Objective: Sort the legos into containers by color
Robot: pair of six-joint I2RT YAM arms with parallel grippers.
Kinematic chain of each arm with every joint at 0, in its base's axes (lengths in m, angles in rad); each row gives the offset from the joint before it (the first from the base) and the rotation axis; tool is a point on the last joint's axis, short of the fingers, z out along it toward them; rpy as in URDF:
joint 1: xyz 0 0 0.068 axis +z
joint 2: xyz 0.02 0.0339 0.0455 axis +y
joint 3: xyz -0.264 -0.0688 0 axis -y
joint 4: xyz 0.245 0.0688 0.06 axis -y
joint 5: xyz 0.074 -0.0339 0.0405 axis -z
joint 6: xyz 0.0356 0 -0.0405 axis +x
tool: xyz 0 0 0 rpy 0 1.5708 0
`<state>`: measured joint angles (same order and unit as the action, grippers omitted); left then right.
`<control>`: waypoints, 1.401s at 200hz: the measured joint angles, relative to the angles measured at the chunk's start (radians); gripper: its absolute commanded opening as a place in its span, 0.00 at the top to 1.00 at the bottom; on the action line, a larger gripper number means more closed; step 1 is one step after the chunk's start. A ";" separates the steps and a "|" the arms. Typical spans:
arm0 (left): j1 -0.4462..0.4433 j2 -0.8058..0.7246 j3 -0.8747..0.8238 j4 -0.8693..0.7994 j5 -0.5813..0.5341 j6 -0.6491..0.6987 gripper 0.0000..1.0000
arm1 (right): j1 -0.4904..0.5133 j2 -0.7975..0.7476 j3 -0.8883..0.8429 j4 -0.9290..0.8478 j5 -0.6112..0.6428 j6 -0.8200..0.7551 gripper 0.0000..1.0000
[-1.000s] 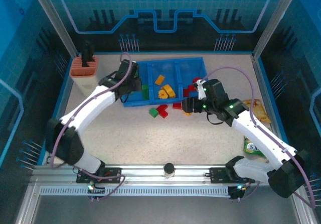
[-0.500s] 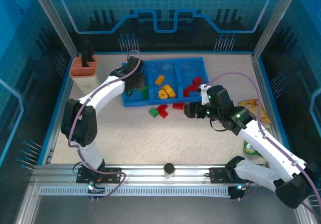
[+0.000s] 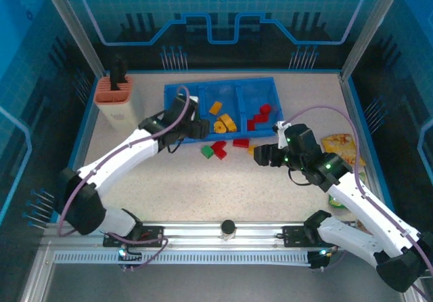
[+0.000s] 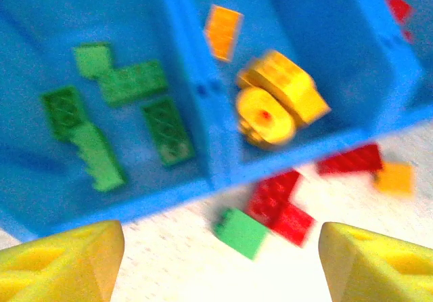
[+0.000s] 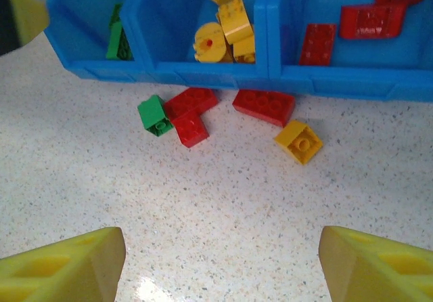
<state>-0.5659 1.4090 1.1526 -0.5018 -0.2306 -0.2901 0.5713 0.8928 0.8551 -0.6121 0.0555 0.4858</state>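
- The tabletop (image 3: 203,187) is a pale, speckled surface framed by a blue border (image 3: 86,136).
- Translucent blue panels (image 3: 135,17) on metal posts close the space in at the back and sides.
- A ribbed metal rail (image 3: 223,244) runs along the near edge and carries both arm bases, with a small black knob (image 3: 228,228) between them.
- The blue tray (image 3: 230,81) lies at the far middle of the tabletop, its three compartments side by side.
- Green legos (image 4: 122,85) lie in the left compartment, yellow and orange legos (image 4: 277,99) in the middle one, and red legos (image 5: 369,21) in the right one.
- Loose on the tabletop just in front of the tray are a green brick (image 5: 155,116), two touching red bricks (image 5: 189,116), another red brick (image 5: 264,105) and a yellow brick (image 5: 298,141).
- The left tool (image 4: 220,261) hangs over the tray's near edge, fingers wide apart and holding nothing.
- The right tool (image 5: 216,268) hovers near the loose bricks, also wide and empty.
- An orange-and-cream holder (image 3: 114,102) stands at the far left.
- Snack packets (image 3: 342,146) lie at the right edge.
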 measured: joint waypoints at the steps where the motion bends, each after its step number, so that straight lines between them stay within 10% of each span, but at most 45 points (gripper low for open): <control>1: -0.003 -0.003 -0.006 0.002 0.004 0.000 0.22 | 0.000 0.000 -0.003 0.000 0.000 0.002 0.23; 173: -0.037 0.400 -0.083 0.136 0.103 0.058 0.25 | -0.001 -0.151 -0.120 -0.026 0.015 0.039 0.22; 237: -0.037 0.436 -0.037 0.140 0.085 0.082 0.70 | -0.001 -0.146 -0.134 -0.031 0.015 0.046 0.22; 280: -0.048 0.361 -0.084 0.132 0.052 0.077 0.75 | -0.001 -0.133 -0.138 -0.024 0.014 0.050 0.22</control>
<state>-0.6144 1.7702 1.0683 -0.3698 -0.1787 -0.2131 0.5701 0.7597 0.7174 -0.6365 0.0700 0.5354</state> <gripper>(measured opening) 0.360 0.779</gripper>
